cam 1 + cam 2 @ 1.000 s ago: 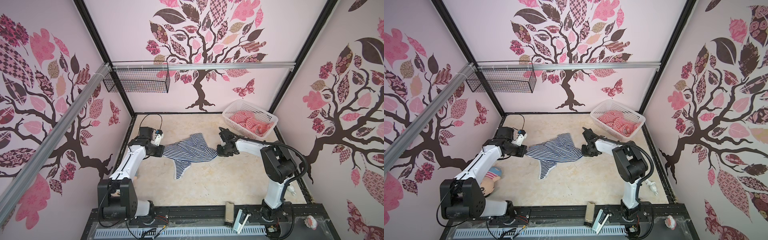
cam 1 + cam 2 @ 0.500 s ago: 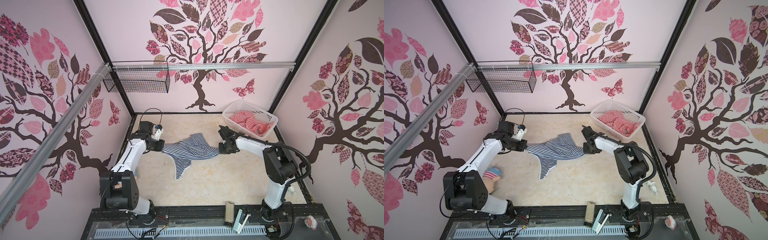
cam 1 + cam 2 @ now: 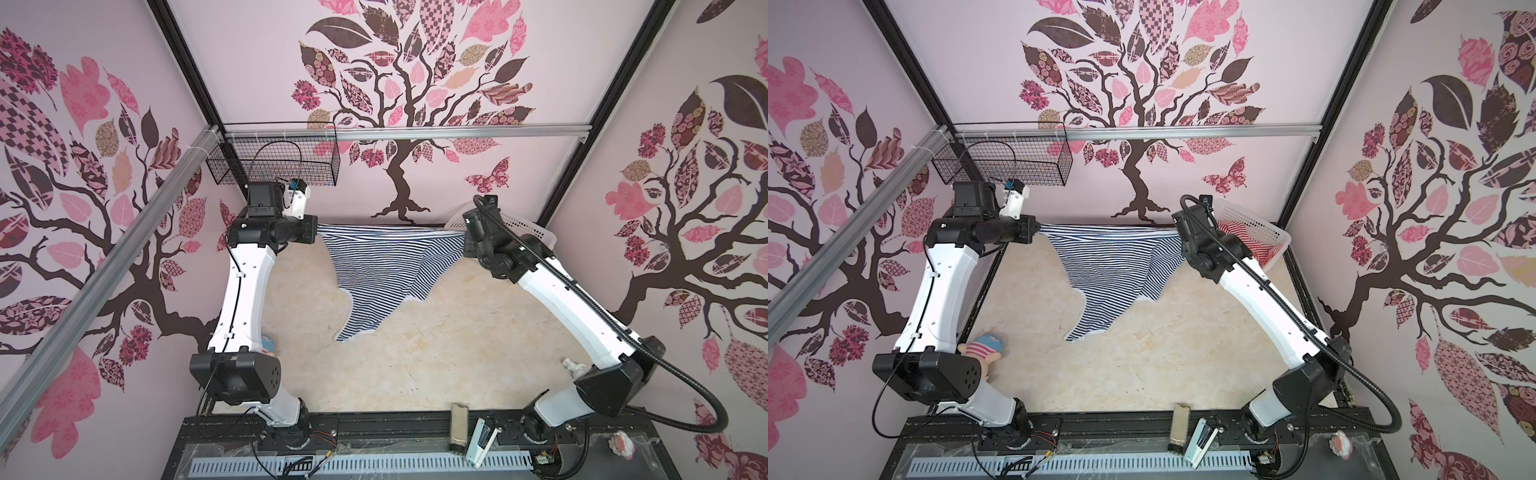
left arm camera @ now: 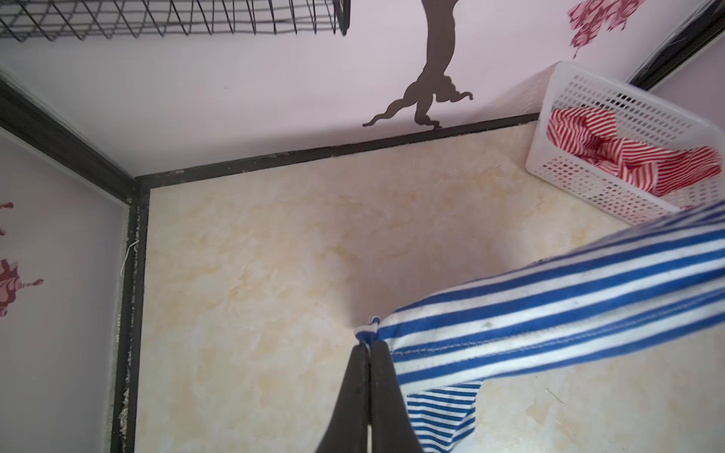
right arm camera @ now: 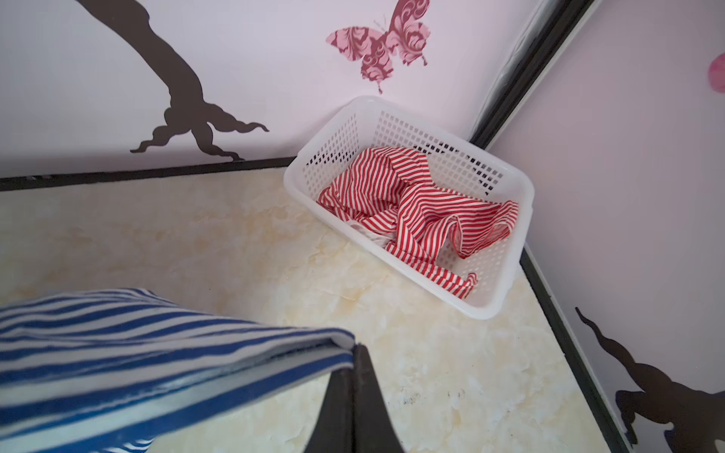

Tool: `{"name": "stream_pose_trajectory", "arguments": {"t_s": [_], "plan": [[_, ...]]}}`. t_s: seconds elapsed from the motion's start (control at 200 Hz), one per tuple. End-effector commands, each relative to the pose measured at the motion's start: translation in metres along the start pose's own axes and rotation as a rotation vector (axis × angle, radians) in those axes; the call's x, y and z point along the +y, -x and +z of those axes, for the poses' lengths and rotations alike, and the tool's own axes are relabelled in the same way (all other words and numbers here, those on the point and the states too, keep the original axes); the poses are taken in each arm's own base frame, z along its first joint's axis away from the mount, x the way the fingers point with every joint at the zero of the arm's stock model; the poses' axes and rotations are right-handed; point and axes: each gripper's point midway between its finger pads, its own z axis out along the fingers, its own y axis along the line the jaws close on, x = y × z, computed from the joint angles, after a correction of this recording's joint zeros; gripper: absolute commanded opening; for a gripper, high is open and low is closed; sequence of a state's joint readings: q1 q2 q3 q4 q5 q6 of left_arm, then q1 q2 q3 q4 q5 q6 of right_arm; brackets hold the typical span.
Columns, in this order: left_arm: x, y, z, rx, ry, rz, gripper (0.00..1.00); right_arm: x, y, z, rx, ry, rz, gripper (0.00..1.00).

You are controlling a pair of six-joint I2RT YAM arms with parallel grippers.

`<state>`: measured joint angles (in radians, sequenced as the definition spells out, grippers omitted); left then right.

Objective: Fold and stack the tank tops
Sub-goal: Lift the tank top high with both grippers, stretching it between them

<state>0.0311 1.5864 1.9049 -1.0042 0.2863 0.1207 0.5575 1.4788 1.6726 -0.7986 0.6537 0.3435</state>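
1. In a top view, most of the white basket (image 3: 528,226) is covered by the right arm, and only part of its rim is seen. The plush doll (image 3: 984,347) is partly hidden behind the left arm's elbow. It cannot be told whether the lowest tip of the hanging cloth touches the surface (image 3: 415,365).
2. The navy-striped tank top (image 3: 382,266) is held up between the two arms, near the back wall. Its upper edge is pulled taut, so the long axis runs left to right, parallel to that wall. Below the edge the fabric is draped and narrows to a point directed toward the front.
3. The left pincer (image 4: 368,349) is clamped on a bunched corner of the navy-striped tank top. The right pincer (image 5: 355,349) is clamped on the opposite end of the same edge.
4. The red-striped tank top (image 5: 412,211) is crumpled inside the white basket, which is set in the far right corner.
5. The surface is covered in a beige marbled pattern. The pale pink walls are decorated with tree and butterfly decals. A black wire basket (image 3: 274,166) is hung from a rail at the back left.
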Motion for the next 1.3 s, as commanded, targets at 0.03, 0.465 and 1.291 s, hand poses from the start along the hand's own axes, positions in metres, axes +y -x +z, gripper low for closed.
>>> {"name": "stream_pose_trajectory", "arguments": {"t_s": [0.03,0.465,1.291], "plan": [[-0.013,0.026,-0.053,-0.104,-0.003,-0.037,0.00,-0.038,0.042,-0.071,-0.148,0.034,0.081,0.00],[-0.061,0.040,-0.196,-0.375,-0.035,-0.043,0.00,-0.062,0.088,-0.233,-0.291,0.587,0.239,0.00],[-0.041,0.028,-0.177,-0.335,0.064,0.013,0.00,0.018,0.032,-0.175,-0.038,0.731,0.145,0.00]]}}
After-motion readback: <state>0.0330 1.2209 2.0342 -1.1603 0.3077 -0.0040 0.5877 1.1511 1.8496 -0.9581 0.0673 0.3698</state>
